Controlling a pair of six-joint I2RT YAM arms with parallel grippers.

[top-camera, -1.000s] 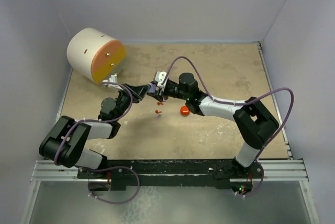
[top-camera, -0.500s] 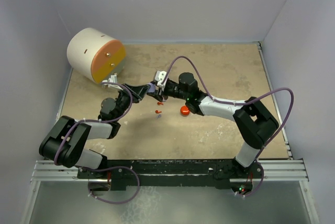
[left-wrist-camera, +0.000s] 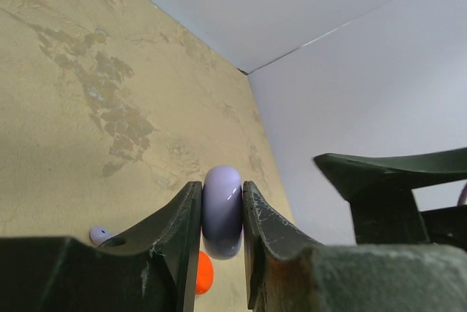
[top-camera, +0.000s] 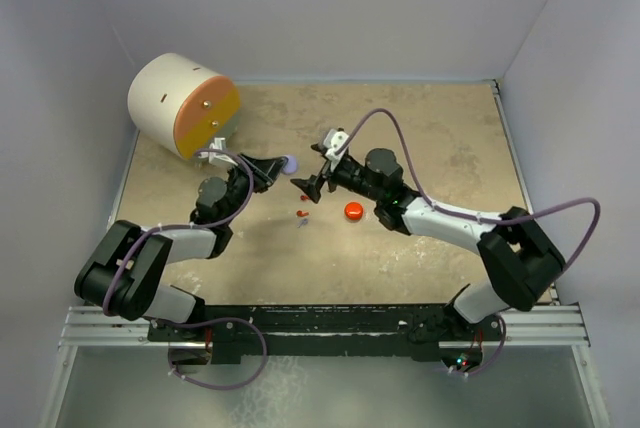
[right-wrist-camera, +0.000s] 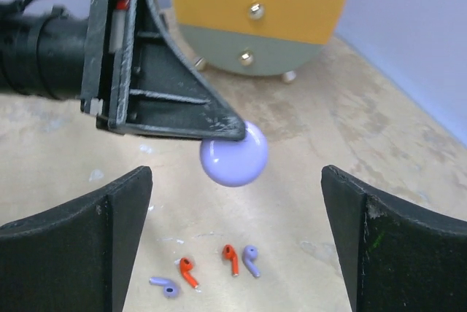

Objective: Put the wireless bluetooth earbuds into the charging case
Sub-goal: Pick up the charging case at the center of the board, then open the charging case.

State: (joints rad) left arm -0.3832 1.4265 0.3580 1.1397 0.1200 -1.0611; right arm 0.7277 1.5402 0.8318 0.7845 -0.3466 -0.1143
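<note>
My left gripper [top-camera: 285, 165] is shut on a round lavender charging case [top-camera: 290, 163], held on edge above the table between both fingers [left-wrist-camera: 182, 217]. The same case [right-wrist-camera: 233, 153] hangs in front of my right gripper [top-camera: 313, 173], which stands wide open just right of it, touching nothing. On the table below lie the earbuds: two red ones [right-wrist-camera: 188, 270] [right-wrist-camera: 230, 257] and two lavender ones [right-wrist-camera: 164, 285] [right-wrist-camera: 250, 259], seen from above as tiny bits [top-camera: 302, 214]. A red-orange disc case [top-camera: 353, 211] lies shut to their right.
A round cream drawer unit [top-camera: 183, 106] with an orange, yellow and grey-green front [right-wrist-camera: 255, 6] stands at the back left. Pale walls enclose the table on three sides. One finger of the right gripper [left-wrist-camera: 394, 173] shows in the left wrist view.
My right gripper has opened wide and pulled back to the right, away from the lavender case. The left gripper still holds that case in about the same place.
</note>
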